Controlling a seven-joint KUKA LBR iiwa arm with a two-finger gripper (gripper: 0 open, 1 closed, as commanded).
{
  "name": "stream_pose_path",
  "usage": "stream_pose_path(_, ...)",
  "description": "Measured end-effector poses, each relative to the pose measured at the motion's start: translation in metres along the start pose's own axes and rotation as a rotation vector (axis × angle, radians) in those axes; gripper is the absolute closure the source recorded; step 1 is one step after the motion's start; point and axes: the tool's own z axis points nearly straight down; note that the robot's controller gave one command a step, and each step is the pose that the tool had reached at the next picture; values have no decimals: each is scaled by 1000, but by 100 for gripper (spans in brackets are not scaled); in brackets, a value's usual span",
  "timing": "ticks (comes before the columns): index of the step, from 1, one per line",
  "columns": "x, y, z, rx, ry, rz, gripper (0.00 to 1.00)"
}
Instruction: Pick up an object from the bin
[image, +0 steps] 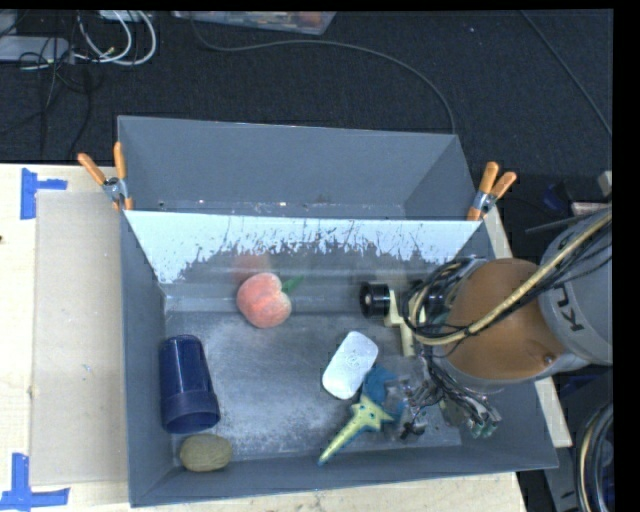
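Observation:
My gripper (412, 414) is low in the bin's front right part, under the arm's orange cover. Just to its left lies a small blue thing (378, 384), touching or nearly touching it. A green and yellow pointed toy (353, 427) stretches from the gripper's left side toward the front wall. A white oval piece (350, 363) rests just behind the blue thing. Nothing can be made out inside the gripper.
A black cylinder (376, 297) is mounted on the arm by a cream bracket. A peach (264, 300) sits at the back centre. A dark blue cup (187, 383) lies on its side at the left, with an olive stone (205, 453) in the front left corner.

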Motion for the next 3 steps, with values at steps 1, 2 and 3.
stream_pose_path(1,-2,0,-12,2,-6,-2,100)
stream_pose_path(2,-2,0,-18,2,-5,-3,100)
stream_pose_path(3,0,1,-28,-1,3,-5,100)
